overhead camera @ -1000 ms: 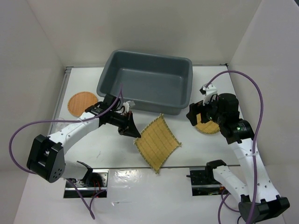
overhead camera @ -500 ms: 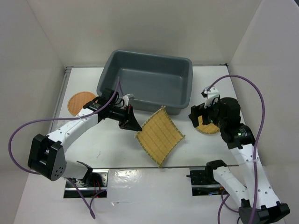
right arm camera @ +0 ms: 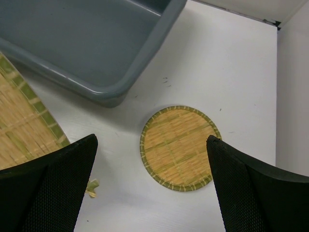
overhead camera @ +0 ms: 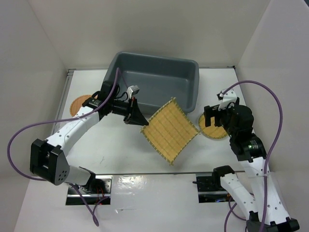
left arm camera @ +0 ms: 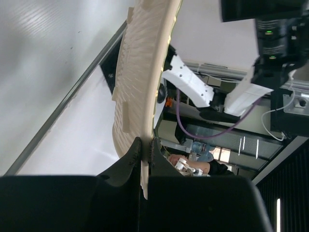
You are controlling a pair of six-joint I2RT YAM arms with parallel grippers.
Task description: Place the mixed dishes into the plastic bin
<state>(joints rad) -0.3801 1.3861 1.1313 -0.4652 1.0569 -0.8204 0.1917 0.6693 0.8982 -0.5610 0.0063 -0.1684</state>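
Left wrist view shows left hand [left arm camera: 145, 143] pinching the square mat [left arm camera: 137, 72] edge-on; right wrist view — right hand [right arm camera: 151, 159] wide, empty.

The bin [overhead camera: 159, 57] at upper centre stands open from above; the tilted square woven mat [overhead camera: 170, 130] at centre masks its near wall; bare table [overhead camera: 111, 154] spreads lower left; the round woven plate [right arm camera: 179, 147] lies uncovered below the wide-spread right gripper [right arm camera: 150, 141].

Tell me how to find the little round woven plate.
Find the big grey bin. Off its near right corner lies a small round plate. It is tan, woven, with a greenish rim, unlike the square mat or the orange plate.
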